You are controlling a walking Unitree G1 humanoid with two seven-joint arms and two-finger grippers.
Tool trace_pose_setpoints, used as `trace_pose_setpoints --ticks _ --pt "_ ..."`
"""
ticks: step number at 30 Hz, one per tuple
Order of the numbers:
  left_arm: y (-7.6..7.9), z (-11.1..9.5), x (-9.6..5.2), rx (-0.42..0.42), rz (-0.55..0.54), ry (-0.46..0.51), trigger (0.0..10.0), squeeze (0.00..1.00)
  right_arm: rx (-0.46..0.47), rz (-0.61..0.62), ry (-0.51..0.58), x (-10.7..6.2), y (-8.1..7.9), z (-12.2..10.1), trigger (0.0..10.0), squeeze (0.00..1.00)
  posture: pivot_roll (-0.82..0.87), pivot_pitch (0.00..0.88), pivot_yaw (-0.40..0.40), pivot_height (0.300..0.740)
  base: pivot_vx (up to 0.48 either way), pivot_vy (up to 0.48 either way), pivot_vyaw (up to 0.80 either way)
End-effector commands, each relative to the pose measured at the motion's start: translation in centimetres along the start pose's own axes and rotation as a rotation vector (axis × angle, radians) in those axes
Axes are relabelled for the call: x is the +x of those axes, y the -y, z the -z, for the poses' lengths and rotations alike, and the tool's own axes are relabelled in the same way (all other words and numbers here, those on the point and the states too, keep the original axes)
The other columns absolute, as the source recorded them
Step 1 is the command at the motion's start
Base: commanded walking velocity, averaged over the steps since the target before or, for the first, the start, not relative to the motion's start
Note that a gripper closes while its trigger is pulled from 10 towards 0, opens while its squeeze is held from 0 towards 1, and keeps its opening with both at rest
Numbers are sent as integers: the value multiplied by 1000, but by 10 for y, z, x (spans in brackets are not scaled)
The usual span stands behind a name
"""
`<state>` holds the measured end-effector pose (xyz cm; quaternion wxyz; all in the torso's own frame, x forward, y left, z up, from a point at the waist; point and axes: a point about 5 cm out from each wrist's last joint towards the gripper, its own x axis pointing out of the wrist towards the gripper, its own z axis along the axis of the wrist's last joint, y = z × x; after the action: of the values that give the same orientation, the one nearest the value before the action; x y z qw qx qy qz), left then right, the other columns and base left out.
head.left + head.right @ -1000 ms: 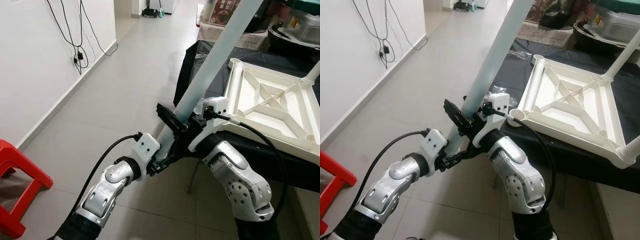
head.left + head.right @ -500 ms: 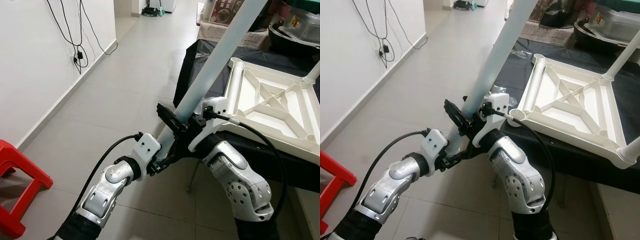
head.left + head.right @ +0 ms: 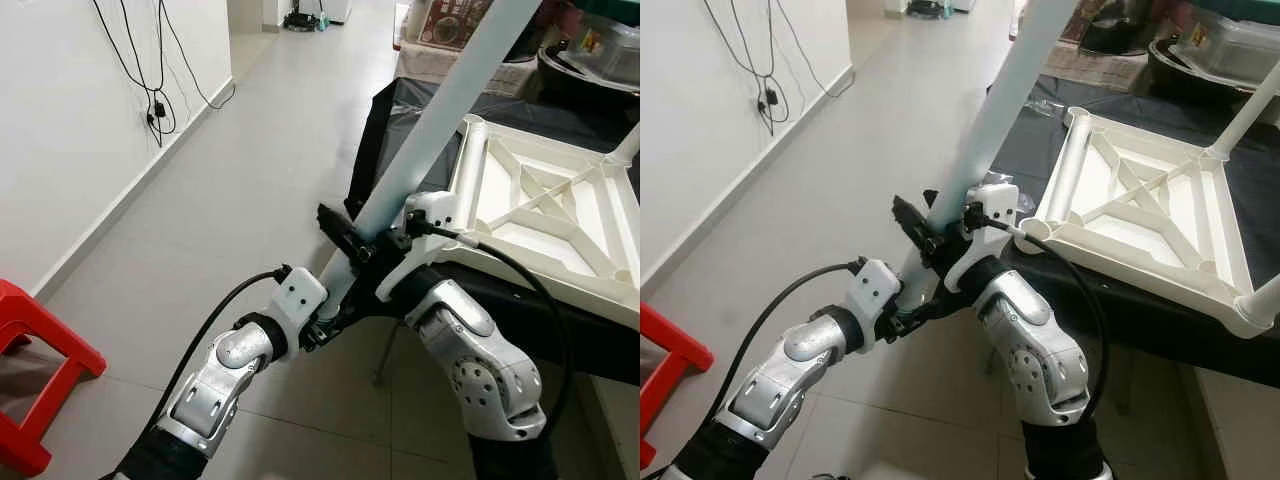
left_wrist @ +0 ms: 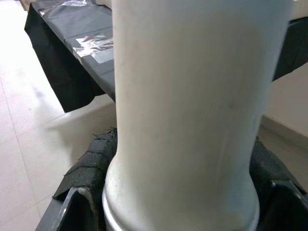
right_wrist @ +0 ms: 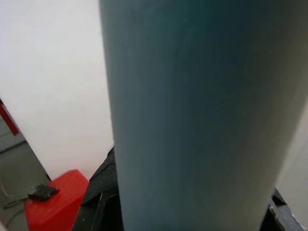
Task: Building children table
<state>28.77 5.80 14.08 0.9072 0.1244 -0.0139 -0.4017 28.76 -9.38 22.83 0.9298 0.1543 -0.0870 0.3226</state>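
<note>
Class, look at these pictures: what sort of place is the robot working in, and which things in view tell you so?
Probably a room or hallway in a home. A tiled floor runs beside a white wall with dangling cables, a red plastic stool stands by, and an upturned white tabletop lies on a black-covered surface beside storage boxes.

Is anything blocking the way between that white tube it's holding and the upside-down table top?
Nothing visible does. Both grippers, left and right, clamp the white leg, which slants up beside the table top. The near corner socket looks open.
</note>
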Motion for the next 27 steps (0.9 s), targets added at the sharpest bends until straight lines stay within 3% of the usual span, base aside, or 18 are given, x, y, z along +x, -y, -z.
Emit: trace_pose_setpoints --ticks 1,12,13,14,20,21,24,27 --pt "11 -1 3 16 50 16 10000 0 5 -18 -3 2 -3 1 0 0 74 98 -96 740 0 0 0" --pt "7 5 0 -22 28 -17 10000 0 6 -19 -5 0 -3 2 0 0 72 82 -94 740 0 0 0" --pt "6 6 0 -49 19 -18 10000 812 5 -17 -2 -1 -3 1 0 0 72 82 -94 740 0 0 0" --pt "6 7 -2 -64 21 -16 10000 1000 6 -13 2 -1 -2 1 0 0 72 74 -91 740 0 0 0" --pt "1 15 -8 -15 -19 -57 10000 1000 -11 4 27 -2 5 -8 0 0 72 64 -92 740 0 0 0" --pt "0 18 -10 -24 -25 -67 10000 0 -18 9 30 -2 6 -10 0 0 71 59 -91 740 0 0 0" --pt "-2 20 -12 -37 -42 -73 10000 0 -28 21 38 -4 10 -13 0 0 71 59 -91 740 0 0 0" --pt "-4 22 -18 -73 -93 -61 10000 0 -70 103 79 -7 26 -24 0 0 76 48 -91 740 0 0 0"
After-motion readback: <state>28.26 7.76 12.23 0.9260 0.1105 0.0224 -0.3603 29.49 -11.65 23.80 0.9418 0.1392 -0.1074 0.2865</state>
